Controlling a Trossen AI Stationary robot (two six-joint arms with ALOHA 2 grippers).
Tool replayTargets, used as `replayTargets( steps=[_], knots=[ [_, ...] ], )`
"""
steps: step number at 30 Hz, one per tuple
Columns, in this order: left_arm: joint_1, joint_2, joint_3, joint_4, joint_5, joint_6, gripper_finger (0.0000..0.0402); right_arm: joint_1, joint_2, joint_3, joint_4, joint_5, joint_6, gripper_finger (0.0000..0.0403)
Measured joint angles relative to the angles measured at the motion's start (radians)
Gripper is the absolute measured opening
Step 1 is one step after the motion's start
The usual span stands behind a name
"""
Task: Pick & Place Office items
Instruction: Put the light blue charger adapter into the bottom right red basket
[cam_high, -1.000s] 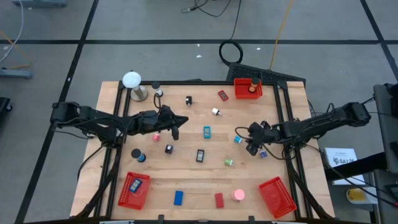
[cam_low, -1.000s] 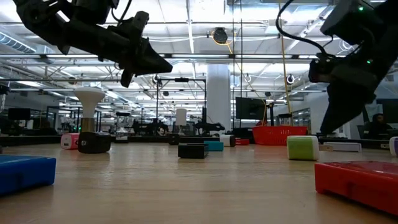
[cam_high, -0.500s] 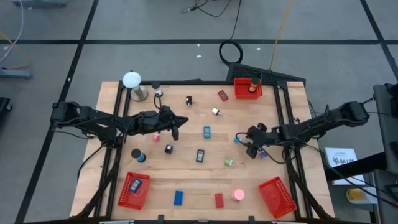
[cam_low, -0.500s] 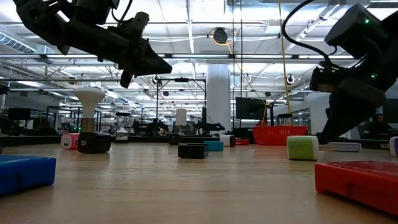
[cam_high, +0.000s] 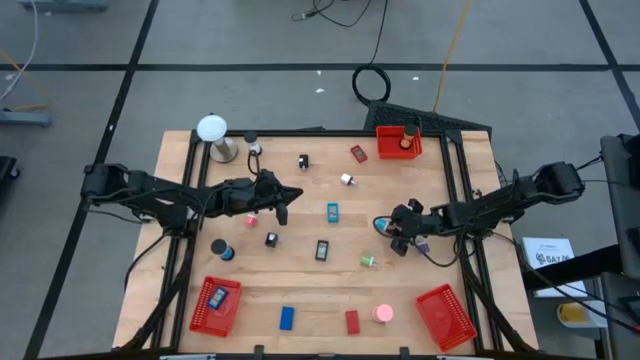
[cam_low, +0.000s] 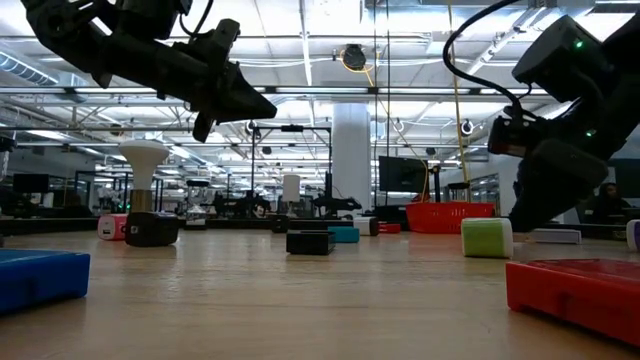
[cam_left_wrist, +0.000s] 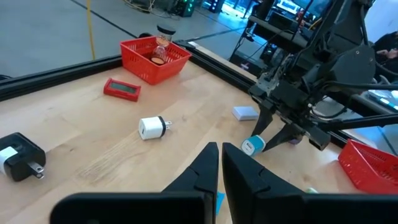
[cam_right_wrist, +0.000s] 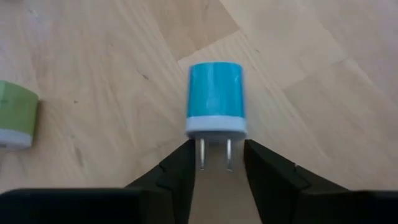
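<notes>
Fingers (cam_right_wrist: 180, 171) of the right gripper (cam_right_wrist: 214, 163) stand a little apart, one on each side of the two metal prongs of a teal plug (cam_right_wrist: 215, 99). The plug lies flat on the wooden table (cam_right_wrist: 93, 56), and its body sits just past the fingertips, not between them. Whether the pads touch the prongs cannot be told. A green plug (cam_right_wrist: 15, 115) lies nearby on the wood. From above, the right gripper (cam_high: 393, 232) sits low over the table's right side, with the teal plug (cam_high: 381, 224) at its tip.

The left gripper (cam_left_wrist: 220, 163) has its fingers pressed together and holds nothing. It hangs above the table's left middle (cam_high: 283, 203), next to a pink piece (cam_high: 251, 220).

Other items are scattered over the table. A white plug (cam_left_wrist: 151, 127), a flat red piece (cam_left_wrist: 122, 88) and a black plug (cam_left_wrist: 22, 154) lie toward the far side. A teal block (cam_high: 332, 211) and a black block (cam_high: 321, 250) lie near the centre. A blue block (cam_high: 287, 318), a red block (cam_high: 352, 321) and a pink round piece (cam_high: 383, 313) lie along the near edge.

Three red baskets stand on the table: one at the near left (cam_high: 214, 305), one at the near right (cam_high: 445, 315) and one at the far right (cam_high: 398, 142). A white ball on a stand (cam_high: 212, 130) is at the far left corner.
</notes>
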Motion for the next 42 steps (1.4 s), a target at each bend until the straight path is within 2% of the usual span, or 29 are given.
replayTargets(
  steps=[8, 13, 16, 20, 23, 27, 31, 34, 42],
  knots=[
    [0.0, 0.0, 0.0, 0.0, 0.0, -0.005, 0.0021, 0.0, -0.007, 0.0, 0.019, -0.009, 0.0, 0.005],
    [0.0, 0.0, 0.0, 0.0, 0.0, -0.006, 0.0021, -0.012, -0.062, 0.043, -0.018, -0.063, 0.022, 0.0038],
    [0.0, 0.0, 0.0, 0.0, 0.0, -0.006, 0.0021, -0.042, -0.095, 0.13, -0.178, -0.135, 0.067, 0.0044],
    [0.0, 0.0, 0.0, 0.0, 0.0, 0.001, 0.0021, -0.108, -0.096, 0.297, -0.51, -0.275, 0.159, 0.0045],
    [0.0, 0.0, 0.0, 0.0, 0.0, 0.018, 0.0021, -0.162, -0.063, 0.405, -0.732, -0.384, 0.246, 0.0044],
    [0.0, 0.0, 0.0, 0.0, 0.0, 0.023, 0.0021, -0.205, 0.022, 0.484, -0.953, -0.531, 0.279, 0.0045],
    [0.0, 0.0, 0.0, 0.0, 0.0, 0.034, 0.0021, -0.229, 0.12, 0.497, -1.088, -0.611, 0.244, 0.0045],
    [0.0, 0.0, 0.0, 0.0, 0.0, 0.051, 0.0021, -0.249, 0.172, 0.499, -1.159, -0.616, 0.202, 0.0045],
    [0.0, 0.0, 0.001, 0.0, 0.0, 0.07, 0.0021, -0.328, 0.227, 0.499, -1.174, -0.633, 0.136, 0.0045]
  ],
)
